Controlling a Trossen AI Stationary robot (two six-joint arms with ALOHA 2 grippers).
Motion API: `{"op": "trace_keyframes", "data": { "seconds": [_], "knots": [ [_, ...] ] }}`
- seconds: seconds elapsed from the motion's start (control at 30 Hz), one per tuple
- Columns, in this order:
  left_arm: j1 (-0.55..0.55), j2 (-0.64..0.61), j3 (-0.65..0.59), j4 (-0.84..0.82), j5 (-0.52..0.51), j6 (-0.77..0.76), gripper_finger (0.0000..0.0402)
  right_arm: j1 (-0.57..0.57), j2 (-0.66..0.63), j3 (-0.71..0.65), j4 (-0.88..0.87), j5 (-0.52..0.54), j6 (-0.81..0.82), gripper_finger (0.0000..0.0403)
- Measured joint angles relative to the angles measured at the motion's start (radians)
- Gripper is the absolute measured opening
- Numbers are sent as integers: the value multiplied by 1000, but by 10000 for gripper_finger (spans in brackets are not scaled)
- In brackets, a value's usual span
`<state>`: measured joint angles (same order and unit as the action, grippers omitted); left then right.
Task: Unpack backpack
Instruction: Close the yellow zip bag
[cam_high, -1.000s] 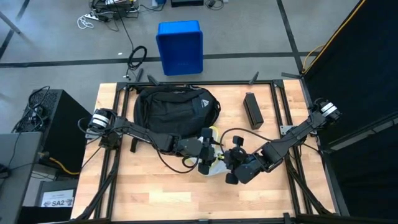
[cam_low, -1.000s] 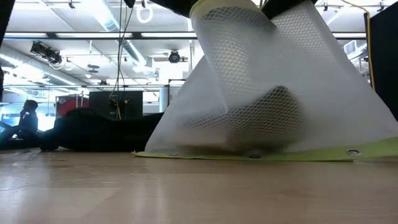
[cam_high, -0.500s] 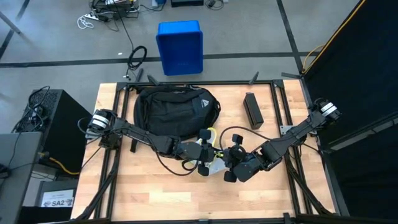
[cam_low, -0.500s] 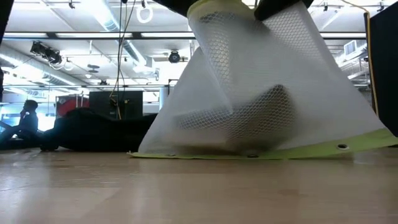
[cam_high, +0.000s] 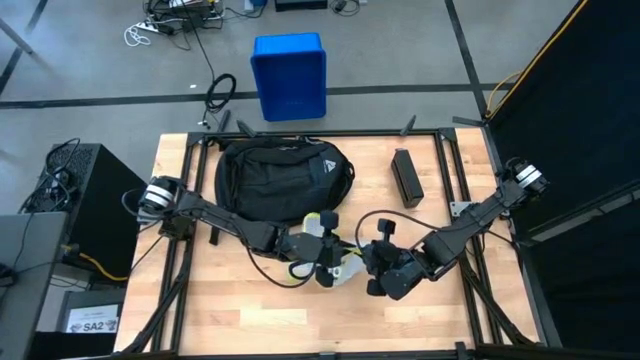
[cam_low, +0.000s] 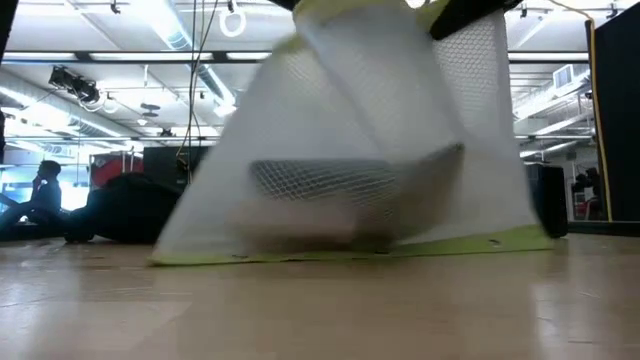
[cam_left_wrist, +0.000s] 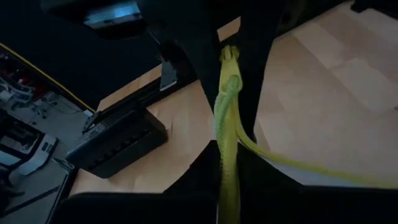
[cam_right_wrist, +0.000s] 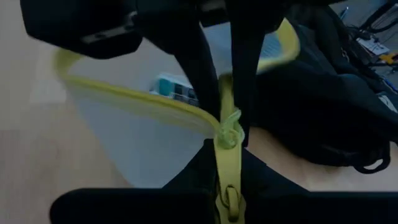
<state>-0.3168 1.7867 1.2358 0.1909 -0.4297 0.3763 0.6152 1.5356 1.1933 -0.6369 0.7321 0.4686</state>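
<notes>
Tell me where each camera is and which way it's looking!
High view: above the table, looking straight down on the backpack, both arms, the left claw and right claw.
Low view: at tabletop height, looking across at the mesh bag.
Left wrist view: on the left arm, looking past its fingers pinching the bag's yellow cord.
Right wrist view: on the right arm; its fingers pinch the same cord.
All views share the bag.

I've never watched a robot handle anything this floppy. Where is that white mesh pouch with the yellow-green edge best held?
By its yellow-green trim, from above, I'd judge. The white mesh pouch is limp netting that sags to the wooden table, while the trim is a firmer band. Both the left gripper and the right gripper are shut on that trim near its knot.
</notes>
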Motion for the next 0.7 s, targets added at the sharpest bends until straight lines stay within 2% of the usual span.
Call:
{"op": "trace_keyframes", "data": {
  "seconds": [0.17,0.5,0.6,0.7],
  "knots": [
    [-19,-8,0,0,-2,2,0,11,0,2,3,-4,5,7],
    [-52,-28,0,-5,9,16,0,20,0,2,-9,-11,-26,44],
    [-52,-29,0,6,26,15,0,13,0,1,14,16,-111,38],
    [-52,-29,0,6,27,9,1,13,0,1,41,20,-156,9]
  ]
}}
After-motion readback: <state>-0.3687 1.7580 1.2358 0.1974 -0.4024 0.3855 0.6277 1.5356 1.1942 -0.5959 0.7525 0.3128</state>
